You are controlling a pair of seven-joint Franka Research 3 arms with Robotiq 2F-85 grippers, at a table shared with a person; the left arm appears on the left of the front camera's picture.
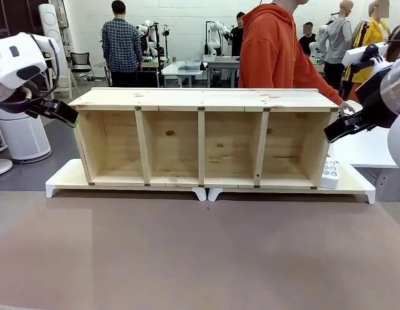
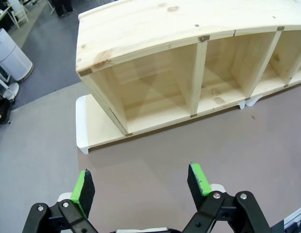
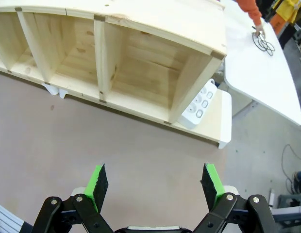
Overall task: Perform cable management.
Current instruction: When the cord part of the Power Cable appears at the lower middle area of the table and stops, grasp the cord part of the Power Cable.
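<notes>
This is a robotics lab: a white left arm (image 1: 16, 61) and right arm (image 1: 397, 87) flank a brown table (image 1: 187, 258), people (image 1: 121, 42) stand among white worktables (image 1: 185, 68) behind, on grey floor (image 1: 32, 171).

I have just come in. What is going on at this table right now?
A person in an orange hoodie stands at the far side, one hand at the coiled black cable on the white side table. The left gripper and the right gripper hang open over the brown table, holding nothing. A white power strip rests at the right end of the wooden shelf.
</notes>
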